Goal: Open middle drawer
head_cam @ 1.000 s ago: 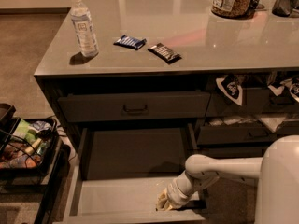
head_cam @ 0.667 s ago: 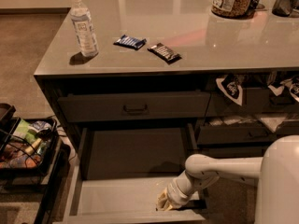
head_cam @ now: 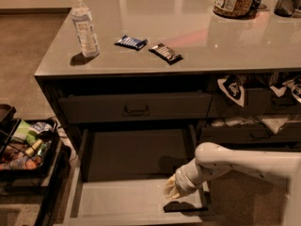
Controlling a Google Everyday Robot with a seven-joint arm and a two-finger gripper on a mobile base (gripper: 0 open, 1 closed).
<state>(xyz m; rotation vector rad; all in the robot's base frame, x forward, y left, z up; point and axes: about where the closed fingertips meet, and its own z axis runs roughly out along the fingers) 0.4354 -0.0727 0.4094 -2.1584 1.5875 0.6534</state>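
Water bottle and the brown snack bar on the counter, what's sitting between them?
A blue snack packet lies between the water bottle and the brown snack bar, in the camera view. The gripper hangs over the open middle drawer.

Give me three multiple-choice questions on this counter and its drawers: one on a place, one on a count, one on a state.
1. Where is the water bottle?
A) on the countertop, left part
B) in the open drawer
C) on the floor

2. How many snack bars lie on the countertop?
A) one
B) two
C) four

3. What state is the middle drawer in?
A) shut
B) pulled out
C) lifted onto the countertop

Answers:
1 A, it stands upright near the left edge.
2 B, one blue and one dark, side by side.
3 B, its pale inside shows, with the gripper at its front right.
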